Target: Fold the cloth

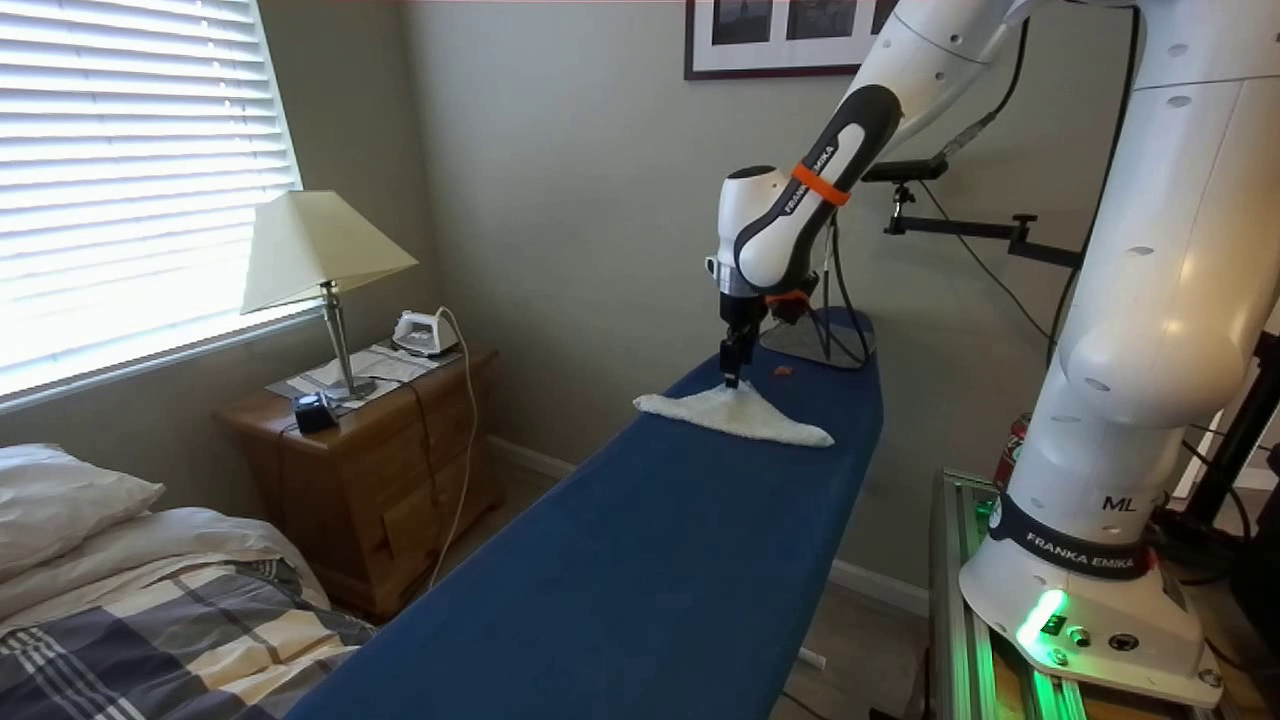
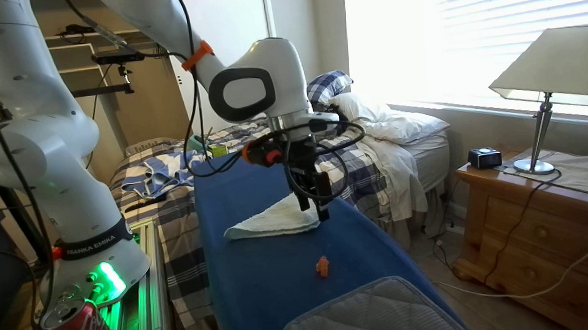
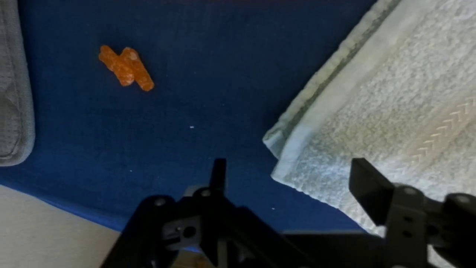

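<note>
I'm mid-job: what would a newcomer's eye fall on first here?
Probably the big white arm, a green light glowing at its base. Then the white cloth on the blue ironing board, the jaws open at the cloth's edge. Last, the bright window behind the lamp.

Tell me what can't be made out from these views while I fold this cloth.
White cloth: the wrist view's right edge cuts it off, and the gripper covers part.
Touch: in an exterior view the gripper overlaps the cloth, so contact can't be told.
Gray pad: cut off by the wrist view's left edge.
Soda can: mostly hidden behind the robot arm in an exterior view.
</note>
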Motion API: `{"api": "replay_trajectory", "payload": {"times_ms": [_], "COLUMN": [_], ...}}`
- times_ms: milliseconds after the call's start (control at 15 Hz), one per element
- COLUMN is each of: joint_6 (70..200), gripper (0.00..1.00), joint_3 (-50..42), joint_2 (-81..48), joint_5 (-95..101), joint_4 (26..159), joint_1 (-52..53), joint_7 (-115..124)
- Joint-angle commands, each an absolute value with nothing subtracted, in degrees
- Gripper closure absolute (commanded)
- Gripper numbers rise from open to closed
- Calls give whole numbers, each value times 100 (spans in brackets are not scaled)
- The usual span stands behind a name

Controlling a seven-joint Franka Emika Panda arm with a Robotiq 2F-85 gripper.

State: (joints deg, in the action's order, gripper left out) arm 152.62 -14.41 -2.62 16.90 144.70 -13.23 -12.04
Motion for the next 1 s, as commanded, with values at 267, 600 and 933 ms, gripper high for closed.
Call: {"api": "replay_trajectory", "payload": {"times_ms": [267, 600, 933], "joint_6": [15208, 15238, 15199], "gripper": [0, 0, 0], "joint_3": [-1157, -893, -685], "joint_2": [249, 3, -452], "joint_5": [1441, 34, -812], "joint_4": [14418, 14037, 13644], "joint_1": [-1122, -762, -647], "joint_7": [-1259, -1934, -2489]}}
